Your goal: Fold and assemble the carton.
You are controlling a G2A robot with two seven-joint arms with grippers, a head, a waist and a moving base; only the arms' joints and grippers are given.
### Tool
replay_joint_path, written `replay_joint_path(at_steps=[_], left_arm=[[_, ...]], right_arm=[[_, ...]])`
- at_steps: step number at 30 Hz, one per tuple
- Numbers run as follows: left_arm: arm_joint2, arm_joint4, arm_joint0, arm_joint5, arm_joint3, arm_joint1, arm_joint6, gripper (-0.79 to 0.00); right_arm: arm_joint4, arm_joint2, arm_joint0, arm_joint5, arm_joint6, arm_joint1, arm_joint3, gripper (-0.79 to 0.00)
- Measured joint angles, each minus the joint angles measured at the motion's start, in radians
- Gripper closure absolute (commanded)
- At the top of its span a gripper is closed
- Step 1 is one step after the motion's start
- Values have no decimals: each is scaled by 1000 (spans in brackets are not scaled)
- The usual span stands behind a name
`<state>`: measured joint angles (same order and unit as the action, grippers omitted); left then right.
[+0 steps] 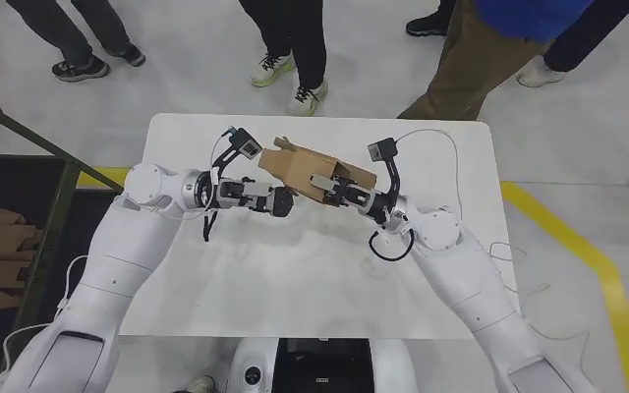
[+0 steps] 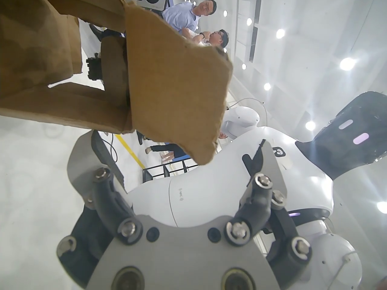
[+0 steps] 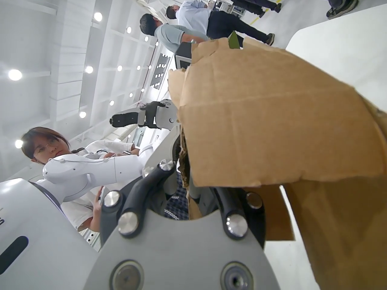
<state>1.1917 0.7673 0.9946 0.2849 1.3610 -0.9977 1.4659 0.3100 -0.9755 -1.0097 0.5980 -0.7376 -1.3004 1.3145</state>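
The brown carton [image 1: 310, 165] is held above the white table [image 1: 295, 280] near its far edge, partly unfolded, with loose flaps. My left gripper [image 1: 282, 201] sits at the carton's left end, open. In the left wrist view a ragged flap [image 2: 178, 91] hangs down toward the gap between the wide-spread fingers [image 2: 86, 155] without being pinched. My right gripper [image 1: 329, 189] is at the carton's right side, shut on the carton. In the right wrist view its fingers [image 3: 157, 173] converge on a cardboard wall [image 3: 272, 122] that hides the tips.
Several people stand just beyond the table's far edge [image 1: 295, 116]. Flat cardboard pieces [image 1: 12, 257] lie in a dark rack off the table's left side. A cable [image 1: 442, 138] trails across the table's far right corner.
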Motion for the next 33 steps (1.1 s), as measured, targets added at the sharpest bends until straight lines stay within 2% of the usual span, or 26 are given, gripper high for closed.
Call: replay_joint_path(at_steps=[10,20,28,33], left_arm=[[75,80,22,-25,-38,9,0,-785],[140,63,53,9,-66,17,-50,-785],[121,10,50,27,-85,12,-87,-785],[91,16,41,0,-81,6,-57,-785]], right_arm=[[42,-49,9,9,-69,11,-15,0],[83,-67,2,19,-136,18,-16,0],[108,-52,-8,19,-188,19,21,0],[99,-44,-10,18,-172,17,34,0]])
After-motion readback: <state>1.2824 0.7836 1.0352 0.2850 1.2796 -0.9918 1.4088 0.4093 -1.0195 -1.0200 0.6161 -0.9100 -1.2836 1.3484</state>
